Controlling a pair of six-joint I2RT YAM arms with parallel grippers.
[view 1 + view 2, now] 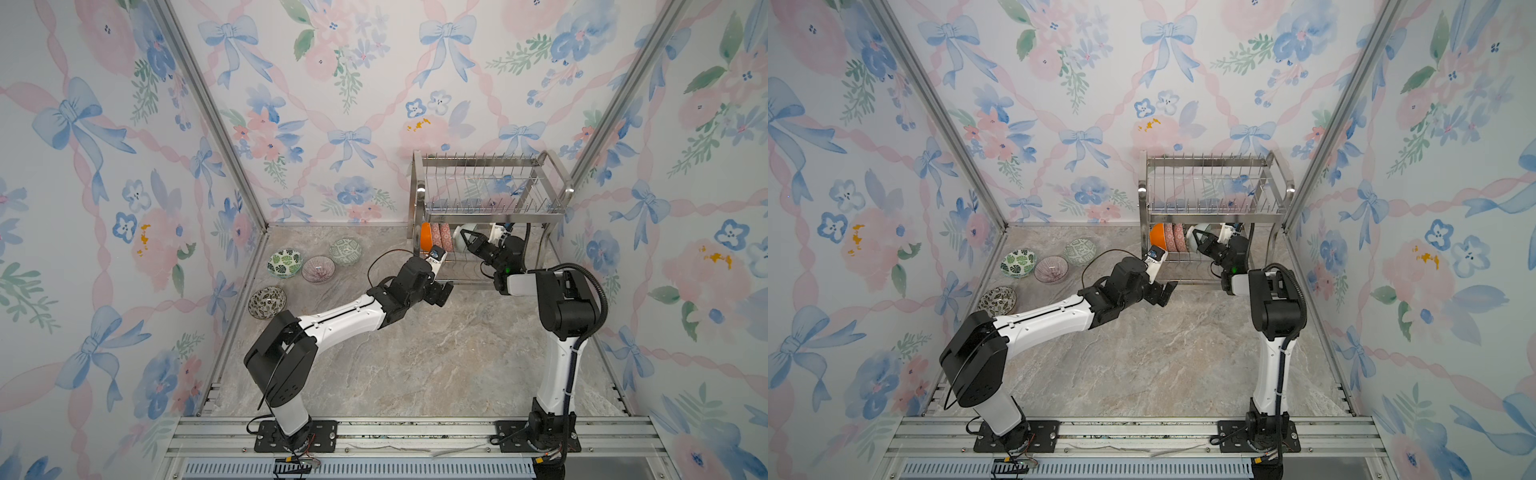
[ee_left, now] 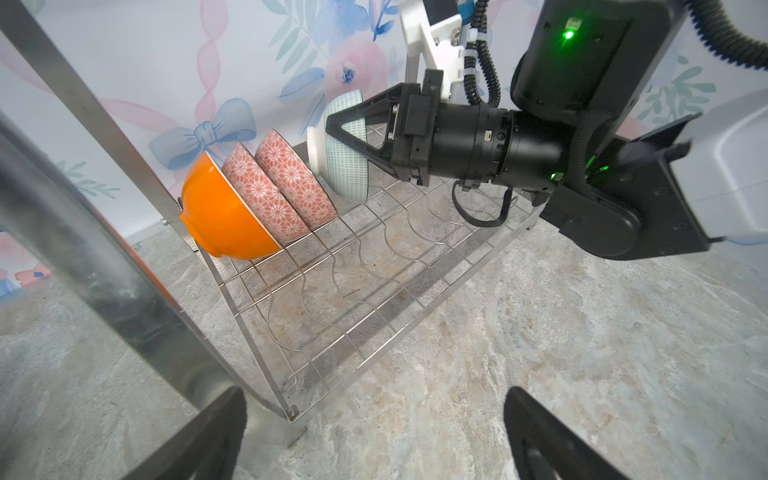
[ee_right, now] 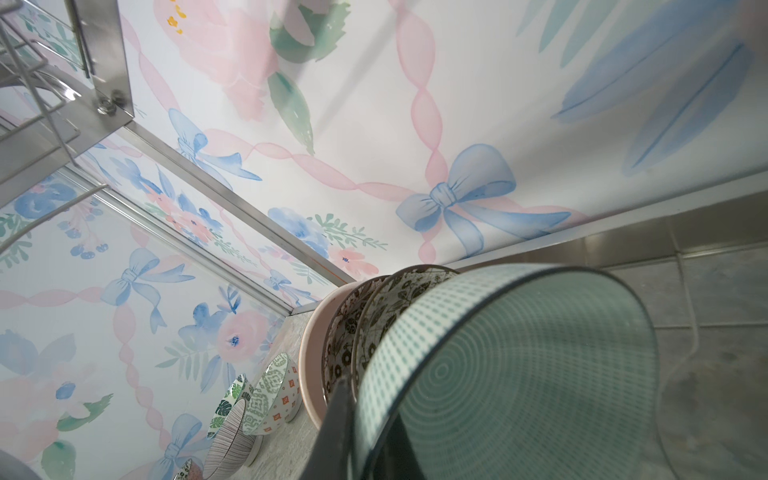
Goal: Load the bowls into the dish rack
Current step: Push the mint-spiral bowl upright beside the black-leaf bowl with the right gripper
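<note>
- Nearest us, both arms rise from their bases at the front edge of the table (image 1: 415, 353). The left arm leans low and forward toward the middle. The right arm stands upright, then folds at the elbow toward the rack.
- The left gripper (image 2: 374, 395) hovers just off the front left corner of the dish rack (image 1: 478, 216), its jaws spread wide with nothing between them.
- Farther back on the left, four bowls wait upright on the table, well apart from the rack. The dark-leaf bowl (image 1: 267, 302) is closest, then come the green-leaf bowl (image 1: 284, 263), the purple-lined bowl (image 1: 318, 269) and the green geometric bowl (image 1: 345, 251).
- In the lower tier, the right gripper (image 2: 332, 124) reaches in roughly level, pinched narrow on the rim of the teal bowl (image 2: 347, 174). That bowl is tipped on edge just beside the row. From the left wrist view we cannot tell whether it rests on the wires or touches its neighbour.
- Beyond it, three bowls stand on edge against the prongs: two pink patterned bowls (image 2: 276, 183), with the orange bowl (image 2: 224, 216) at the rack's left end.
- We judge the task about halfway done: three bowls are racked, a fourth is being seated and four are left to fetch.
</note>
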